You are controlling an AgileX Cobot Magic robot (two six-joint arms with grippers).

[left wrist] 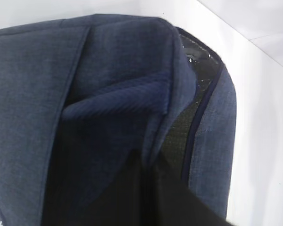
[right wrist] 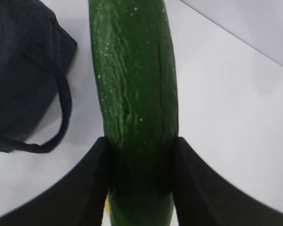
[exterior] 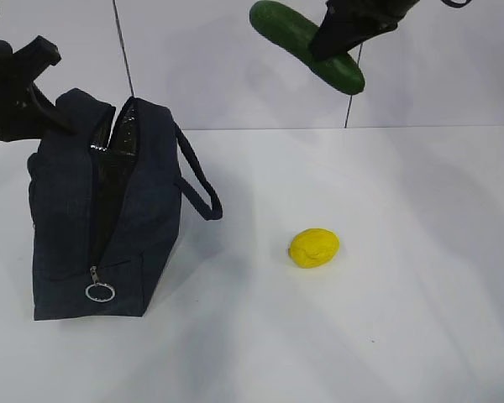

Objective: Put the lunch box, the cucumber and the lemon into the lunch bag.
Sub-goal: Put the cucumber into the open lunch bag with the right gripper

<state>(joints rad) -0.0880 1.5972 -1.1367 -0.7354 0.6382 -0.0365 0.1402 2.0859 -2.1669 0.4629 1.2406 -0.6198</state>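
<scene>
Roughly midway, judged from the layout. No rectangular clear lunch box with a sage-green lid anywhere on the white worktop (exterior: 403, 336); possibly already inside the boxy dark navy fabric lunch bag (exterior: 76, 227), though the dark interior hides any proof. Bag standing near the left edge of the worktop, zipper parted, silver ring pull (exterior: 100, 292) hanging at the near end, two looped handles, one (exterior: 197, 180) drooping toward the centre.

Dark green, smooth, slightly curved cucumber (exterior: 307, 44) lifted high above the far edge, right of the bag, clamped across its middle by the right hand (right wrist: 140, 181). Not yet over the opening.

Small bright yellow dimpled lemon (exterior: 313, 248) lying untouched near the centre of the worktop, well apart from the bag.

Left hand (exterior: 25, 88) clenched at the bag's far left top, seemingly pinching fabric to hold the mouth apart.

Count: one bag, one cucumber, one lemon, zero lunch boxes visible, two hands.
</scene>
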